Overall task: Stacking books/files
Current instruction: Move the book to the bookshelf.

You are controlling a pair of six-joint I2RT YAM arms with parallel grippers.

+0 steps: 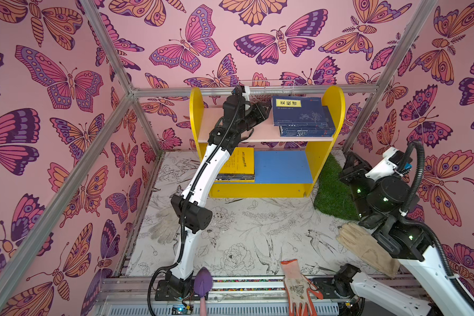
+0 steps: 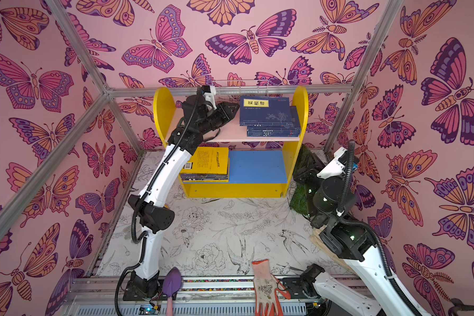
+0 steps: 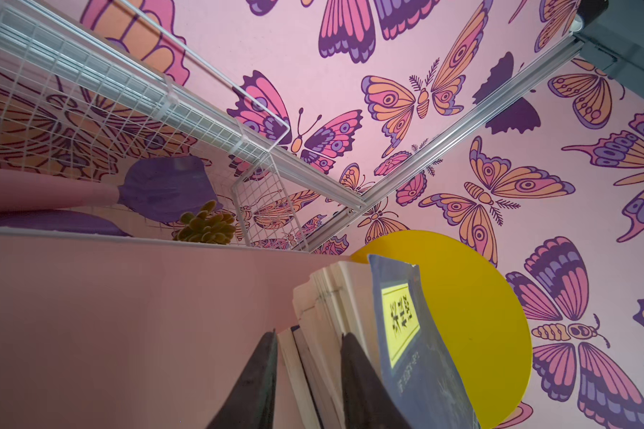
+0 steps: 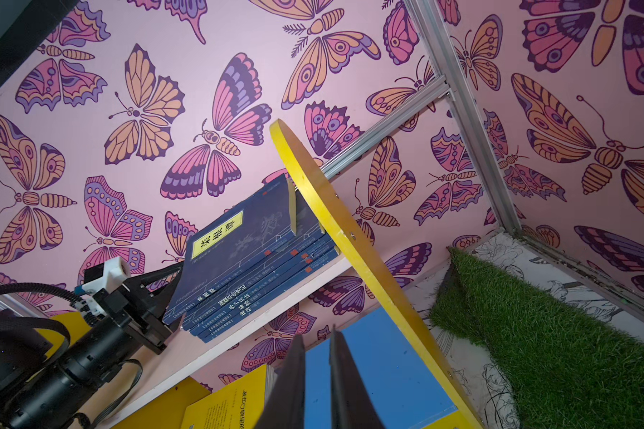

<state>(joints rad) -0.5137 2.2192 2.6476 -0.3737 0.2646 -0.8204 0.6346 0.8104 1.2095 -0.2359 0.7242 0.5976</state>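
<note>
A stack of navy books lies on the pink upper board of the yellow shelf, the top one bearing a yellow title label. My left gripper reaches in from the left. Its fingers sit on either side of the lower books' page edges, and the top book's cover curls up outside them. A yellow-covered book tops a small pile on the blue lower board. My right gripper hovers right of the shelf, shut but for a thin gap, holding nothing.
A green grass mat lies right of the shelf. A beige glove and a pale glove lie on the floor, a white-and-orange glove and a purple trowel on the front rails. A white wire basket hangs behind the shelf.
</note>
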